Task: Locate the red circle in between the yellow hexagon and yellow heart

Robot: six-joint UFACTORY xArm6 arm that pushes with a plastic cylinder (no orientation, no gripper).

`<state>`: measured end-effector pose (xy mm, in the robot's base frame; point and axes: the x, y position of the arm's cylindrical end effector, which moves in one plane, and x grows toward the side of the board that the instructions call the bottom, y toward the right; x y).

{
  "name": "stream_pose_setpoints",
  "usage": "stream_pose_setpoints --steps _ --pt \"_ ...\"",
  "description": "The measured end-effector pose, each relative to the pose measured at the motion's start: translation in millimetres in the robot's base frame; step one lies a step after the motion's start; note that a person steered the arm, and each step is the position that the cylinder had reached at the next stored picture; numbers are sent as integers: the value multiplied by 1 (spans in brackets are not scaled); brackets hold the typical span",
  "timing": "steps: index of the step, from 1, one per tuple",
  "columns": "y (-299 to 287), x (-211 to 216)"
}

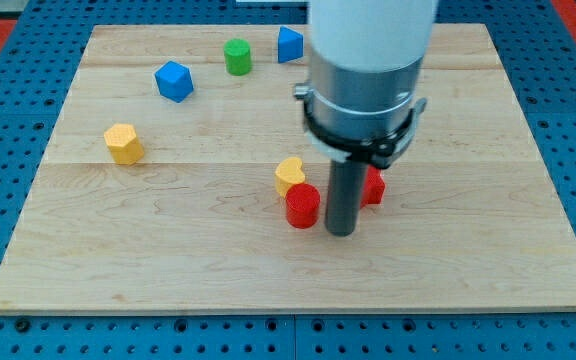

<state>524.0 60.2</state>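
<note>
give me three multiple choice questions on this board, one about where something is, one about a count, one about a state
1. Where is my tip relative to the red circle?
A. just to the view's right of it
B. far off at the view's top left
C. resting on top of it

2. How many blue blocks are on the board?
A. one
B. two
C. four

3. How do the red circle and the yellow heart stand?
A. side by side, close or touching
B. at opposite edges of the board
C. stacked

Answers:
1. A, the rod's end sits beside the circle on the right.
2. B, one blue block at the top left, another blue block beside the green cylinder.
3. A, the heart sits right above the circle.
</note>
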Motion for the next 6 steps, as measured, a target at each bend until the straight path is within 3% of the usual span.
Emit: stream_pose_setpoints --steps 1,3,6 --pt "10 -10" --pt "-107 -13" --pt "-157 -25"
